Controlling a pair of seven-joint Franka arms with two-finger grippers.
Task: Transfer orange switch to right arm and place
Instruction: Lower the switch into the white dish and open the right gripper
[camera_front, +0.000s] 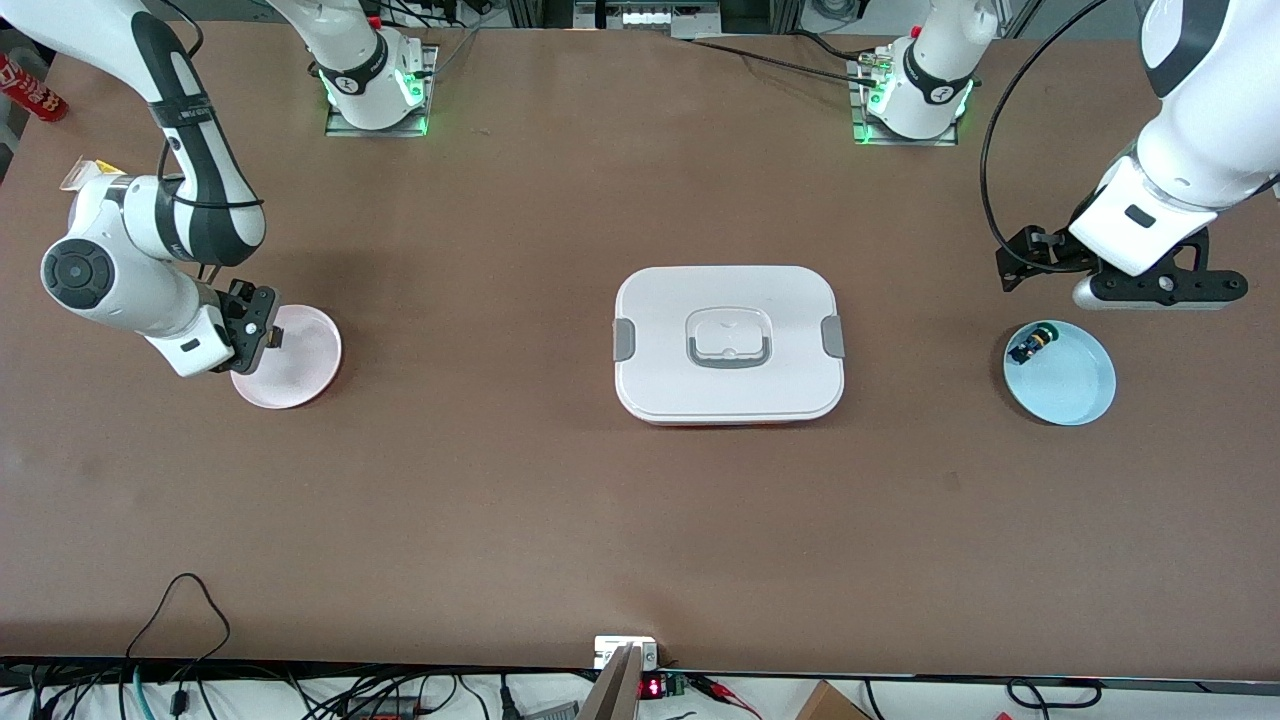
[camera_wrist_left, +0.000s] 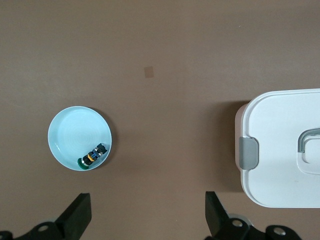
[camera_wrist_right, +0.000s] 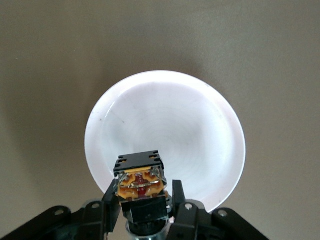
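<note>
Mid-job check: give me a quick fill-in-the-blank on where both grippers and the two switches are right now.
1. The right gripper is shut on the small black switch with the orange end, held over the round ____ plate.
2. The small black switch with the green ring lies in the round light ____ dish.
3. The left gripper hangs ____, holding nothing.
4. The white rectangular lidded box sits ____ the two dishes.

Missing: pink; blue; open; between

Bright even overhead light, soft shadows
</note>
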